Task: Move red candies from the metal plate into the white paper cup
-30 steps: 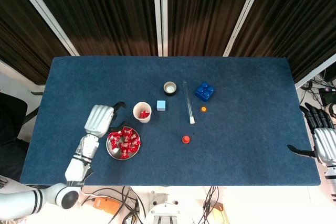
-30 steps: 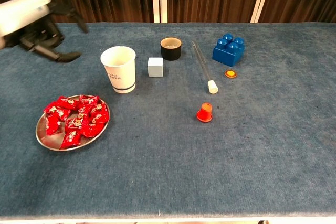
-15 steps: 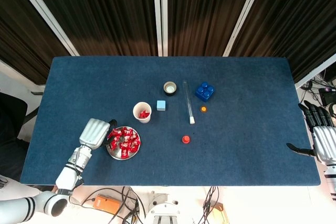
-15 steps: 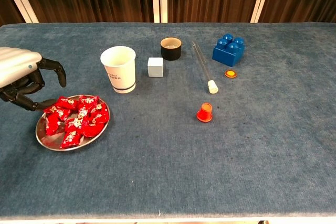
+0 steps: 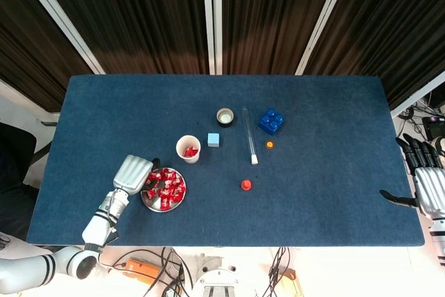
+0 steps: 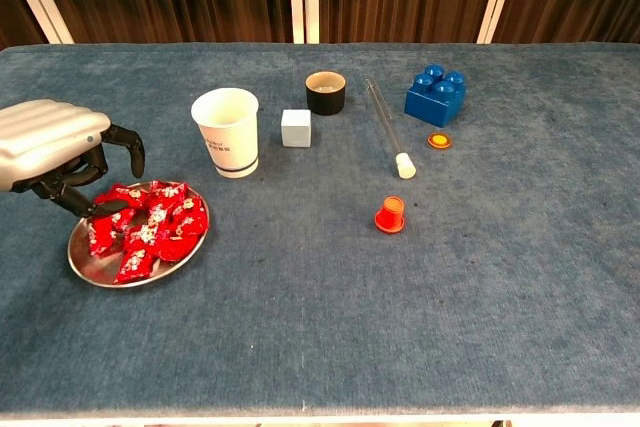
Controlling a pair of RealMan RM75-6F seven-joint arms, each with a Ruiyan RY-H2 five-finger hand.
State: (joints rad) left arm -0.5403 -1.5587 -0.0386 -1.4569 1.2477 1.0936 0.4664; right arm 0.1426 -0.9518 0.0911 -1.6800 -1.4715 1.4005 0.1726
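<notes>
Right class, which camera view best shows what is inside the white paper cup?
The head view: it looks straight down into the white paper cup, showing red candies inside. The chest view shows only its side and rim.

No readable text anywhere. White paper cup [image 6: 227, 131], left of table centre: dark band and small dark print near base, too small to read. Red candies [image 6: 145, 224] on metal plate [image 6: 84, 265], near left: white marks on wrappers, blurred, not legible. Blue brick [image 6: 435, 94], far right: studs plain, no lettering made out.
</notes>
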